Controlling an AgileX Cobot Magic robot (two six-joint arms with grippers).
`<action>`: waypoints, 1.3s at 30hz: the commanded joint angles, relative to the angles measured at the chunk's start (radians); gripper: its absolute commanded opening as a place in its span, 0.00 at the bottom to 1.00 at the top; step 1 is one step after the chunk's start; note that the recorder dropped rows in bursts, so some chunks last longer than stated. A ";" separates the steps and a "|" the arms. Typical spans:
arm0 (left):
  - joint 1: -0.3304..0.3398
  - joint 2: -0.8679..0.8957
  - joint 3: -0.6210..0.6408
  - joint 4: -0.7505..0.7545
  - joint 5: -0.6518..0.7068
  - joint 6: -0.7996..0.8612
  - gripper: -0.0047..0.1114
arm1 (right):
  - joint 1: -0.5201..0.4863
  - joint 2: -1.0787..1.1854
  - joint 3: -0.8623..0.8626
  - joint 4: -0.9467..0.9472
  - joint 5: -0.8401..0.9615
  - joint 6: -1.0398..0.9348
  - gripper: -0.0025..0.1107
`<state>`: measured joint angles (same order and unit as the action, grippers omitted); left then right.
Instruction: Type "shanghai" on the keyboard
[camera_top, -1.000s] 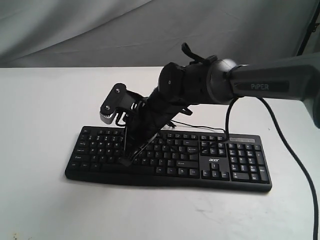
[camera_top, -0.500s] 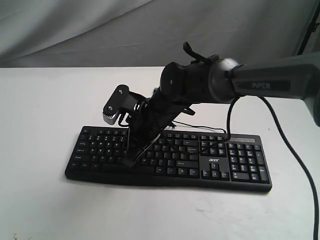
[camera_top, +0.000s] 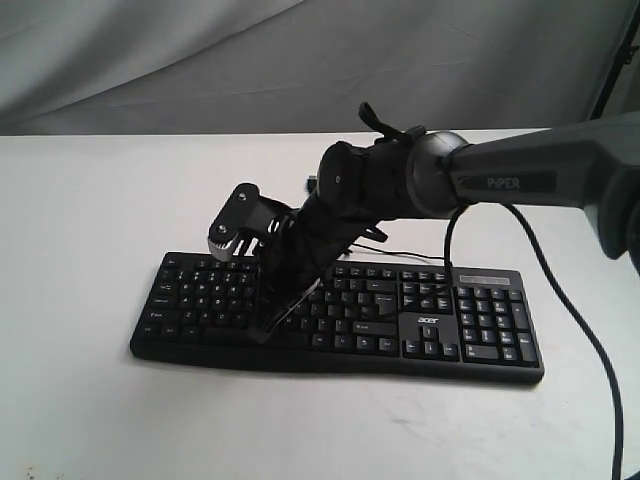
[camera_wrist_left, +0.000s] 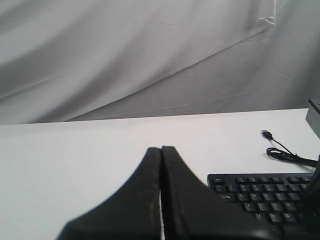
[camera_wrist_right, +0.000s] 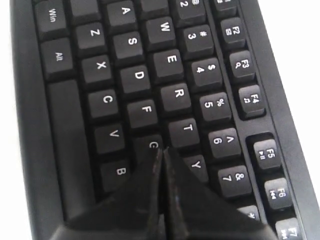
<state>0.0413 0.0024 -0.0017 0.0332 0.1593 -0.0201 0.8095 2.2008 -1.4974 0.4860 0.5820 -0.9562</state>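
Note:
The black keyboard (camera_top: 490, 330) with a white acer logo lies on the white table, and its left corner (camera_wrist_left: 265, 195) shows in the left wrist view. My right gripper (camera_top: 262, 328) reaches across it from the right, shut with nothing held. Its tip is low over the left-middle letter keys. In the right wrist view the closed tip (camera_wrist_right: 161, 150) sits at the edge of the G key (camera_wrist_right: 150, 142), beside Y, and hides the keys beneath it. My left gripper (camera_wrist_left: 161, 148) is shut and empty, above bare table off the keyboard's left end.
The keyboard's thin USB cable (camera_wrist_left: 282, 154) coils on the table behind it, ending in a plug (camera_wrist_left: 266, 133). The right arm's own black cable (camera_top: 570, 300) hangs at the right. Grey cloth (camera_top: 150, 60) backs the white table (camera_top: 80, 400).
The right gripper's tip has shifted slightly rightward along the letter keys, and the wrist has turned a little. The keyboard has stayed put.

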 joint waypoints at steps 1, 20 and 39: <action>-0.006 -0.002 0.002 0.000 -0.006 -0.003 0.04 | 0.009 -0.044 -0.005 -0.005 -0.020 0.001 0.02; -0.006 -0.002 0.002 0.000 -0.006 -0.003 0.04 | 0.108 0.230 -0.480 -0.055 0.161 0.101 0.02; -0.006 -0.002 0.002 0.000 -0.006 -0.003 0.04 | 0.108 0.234 -0.480 -0.103 0.174 0.131 0.02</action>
<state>0.0413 0.0024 -0.0017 0.0332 0.1593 -0.0201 0.9186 2.4400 -1.9725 0.3859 0.7486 -0.8272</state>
